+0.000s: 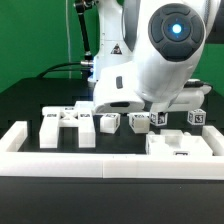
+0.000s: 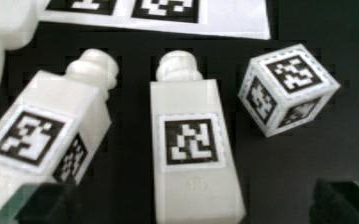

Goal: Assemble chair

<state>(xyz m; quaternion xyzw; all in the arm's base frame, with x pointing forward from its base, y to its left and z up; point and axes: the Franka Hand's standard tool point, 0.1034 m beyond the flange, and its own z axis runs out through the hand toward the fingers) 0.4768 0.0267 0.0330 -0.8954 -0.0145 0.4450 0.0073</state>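
So, we're hovering over the loose chair parts [image 1: 108, 122], which sit in a row on the black table [image 1: 25, 108] inside the border rail [image 1: 100, 160]. They lie flat with tags up, probably so the cameras can read them, and spaced so fingers fit between. Our gripper [image 2: 194, 205] has its jaws spread wide, straddling the middle leg [image 2: 194, 130], with a second leg [image 2: 60, 120] just beside it. Nothing's gripped, and we can't see any contact.

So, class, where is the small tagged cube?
In the wrist view, the cube lies close beside a long leg, near a corner of the marker board.
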